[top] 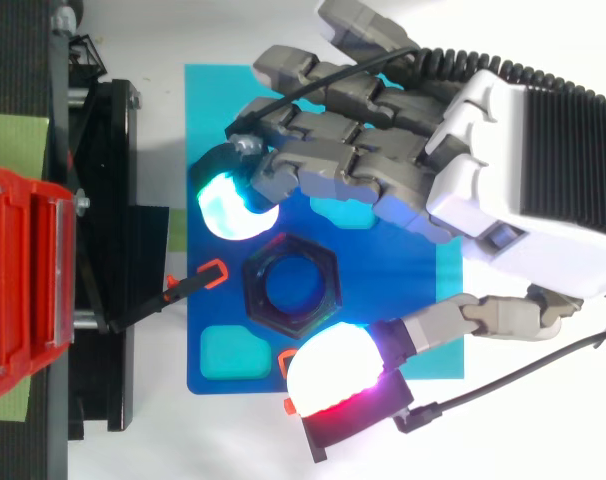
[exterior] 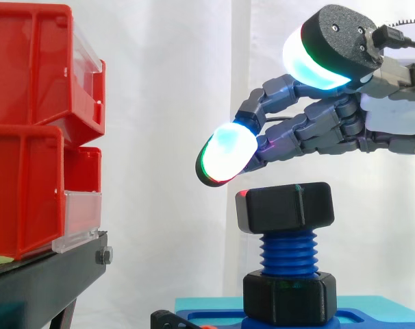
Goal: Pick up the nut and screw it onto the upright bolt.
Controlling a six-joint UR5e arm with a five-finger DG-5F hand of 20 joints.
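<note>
Got the black hex nut [exterior: 284, 205] parked right on top of the upright blue bolt [exterior: 287, 253], only on the topmost threads, with plenty of bare thread below it. Also spotted a second black nut [exterior: 290, 296] down at the foot of the bolt, sitting on a blue base plate [top: 215, 335] on top of a teal mat [top: 208, 95].

Seeing the hand [exterior: 372, 133] up at the right in the side view, reaching leftward, hovering above the nut and not touching it. Looks open to me: relaxed, a bit bent, holding nothing. From the side, can see one glowing cyan fingertip [exterior: 227, 154] hanging just above the nut's upper left corner with a clear gap, and the thumb pad [exterior: 310, 62] higher in that view.

From the top, looks spread across the nut: cyan fingertip just beside its upper left edge, whitish thumb pad with a red rim just beside its lower right edge, nut between them. Blue down inside the nut's hole.

Over on the left, stacked red bins [exterior: 29, 130] with clear fronts on a black stand [exterior: 50, 274], well apart from the bolt. Also a small orange piece [top: 214, 273] at the plate's edge, just left of the nut
</note>
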